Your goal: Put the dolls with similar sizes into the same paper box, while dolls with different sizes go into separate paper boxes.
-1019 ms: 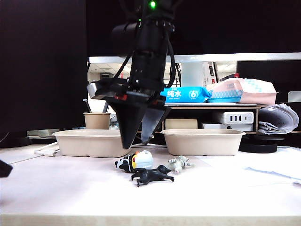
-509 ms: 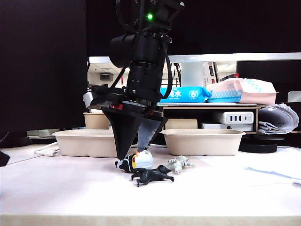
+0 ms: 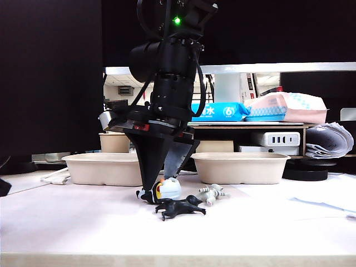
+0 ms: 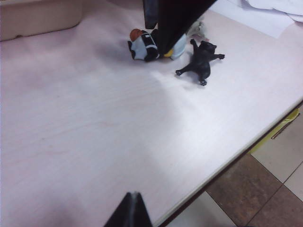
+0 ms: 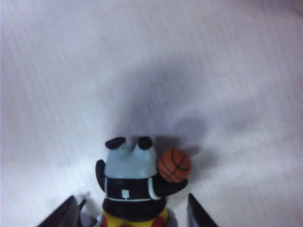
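The right gripper [image 3: 159, 186] has its jaws spread on either side of the blue and black doll [image 5: 135, 182], one fingertip on each flank with a gap showing, so nothing is gripped yet. It stands at the middle of the table [image 3: 83, 222], tips down at the doll. Of the left gripper [image 4: 131, 210] only a dark tip shows at 6 o'clock in its own wrist view, low over bare table; its jaws are shut on nothing.

The sorting looks barely begun, if at all. The blue and black doll lies on its side on the table, holding a small orange ball [image 5: 174, 165]; something yellow touches it, which may be the yellow doll, though too little shows to be sure. The black animal [image 3: 179, 208] lies just at 5 o'clock from it in the exterior view, and the pale grey animal [image 3: 212, 193] at 3 o'clock, near but apart. All are on the table, none in a box.

The left box [image 3: 100, 168] sits at 10 o'clock from the dolls and the right box [image 3: 239, 167] at 2 o'clock. Their insides are hidden by the walls, so whether anything already lies in them cannot be told. By my reckoning the first pick is under way, and every visible doll remains to be placed.
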You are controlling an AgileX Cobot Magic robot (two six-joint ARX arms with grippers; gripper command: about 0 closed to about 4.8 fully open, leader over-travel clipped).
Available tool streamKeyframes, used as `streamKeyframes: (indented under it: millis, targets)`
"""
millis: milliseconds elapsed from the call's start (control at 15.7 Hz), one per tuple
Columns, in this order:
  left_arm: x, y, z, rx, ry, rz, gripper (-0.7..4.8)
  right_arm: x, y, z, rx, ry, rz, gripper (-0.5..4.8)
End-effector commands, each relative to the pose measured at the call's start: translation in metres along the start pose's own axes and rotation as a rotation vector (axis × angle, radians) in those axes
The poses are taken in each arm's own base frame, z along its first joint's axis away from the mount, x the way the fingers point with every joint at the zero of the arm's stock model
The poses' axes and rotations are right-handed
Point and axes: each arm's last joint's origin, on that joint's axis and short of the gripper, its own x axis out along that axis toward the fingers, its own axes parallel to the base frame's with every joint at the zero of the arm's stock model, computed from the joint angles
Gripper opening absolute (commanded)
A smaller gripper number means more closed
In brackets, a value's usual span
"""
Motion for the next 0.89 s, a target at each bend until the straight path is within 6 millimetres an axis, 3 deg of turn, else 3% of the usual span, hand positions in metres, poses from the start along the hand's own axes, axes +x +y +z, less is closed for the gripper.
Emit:
streamKeyframes:
  millis: [64,255,382,446,764,892]
  targets:
    - [0.000,0.000,0.000,0.003,-0.003,-0.003,-0.05,0.007,0.000,0.000,0.006,0.025,0.016,3.06]
    - [0.000,0.000,0.001,0.004,-0.009,-0.002,-0.05,0.020,-0.001,-0.002,0.013,0.073,0.034,3.05]
    - [0.000,0.000,0.001,0.004,-0.008,-0.003,-0.05,0.023,-0.002,-0.001,0.013,0.069,0.036,1.93]
    - [0.000,0.000,0.001,0.004,-0.008,-0.003,-0.05,0.023,-0.002,0.000,0.011,0.061,0.033,1.71]
    - [0.000,0.000,0.001,0.003,-0.010,-0.002,-0.05,0.020,-0.003,0.001,0.012,0.049,0.028,1.43]
    - [-0.003,0.002,0.003,-0.002,-0.047,0.014,-0.05,0.005,-0.006,0.006,0.012,0.015,0.015,1.43]
